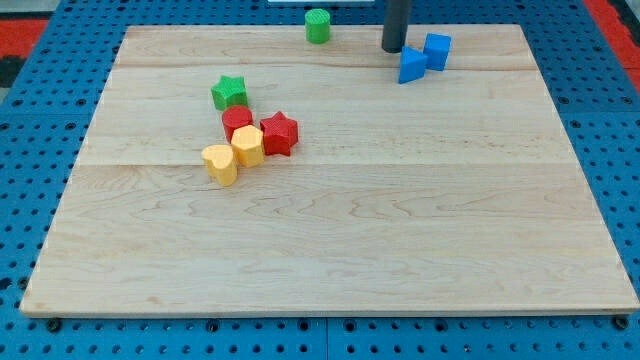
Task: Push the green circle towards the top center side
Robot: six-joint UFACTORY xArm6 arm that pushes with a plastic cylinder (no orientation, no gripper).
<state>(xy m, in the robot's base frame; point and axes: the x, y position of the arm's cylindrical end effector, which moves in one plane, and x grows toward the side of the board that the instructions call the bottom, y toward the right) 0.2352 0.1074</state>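
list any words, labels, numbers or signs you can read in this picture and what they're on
None: no text, number, brand or sign can be read anywhere in this view.
The wooden board shows only grain.
The green circle, green star, red star, red round block, two yellow blocks and two blue blocks are plain.
The dark rod, my tip, carries no marking.

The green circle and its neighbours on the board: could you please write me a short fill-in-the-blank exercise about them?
1. The green circle stands at the board's ___ edge.
2. My tip rests just left of two ___ blocks.
3. The green star lies above the red ___.
4. The yellow heart sits at the cluster's ___ end.

Missing words: top; blue; circle; bottom-left
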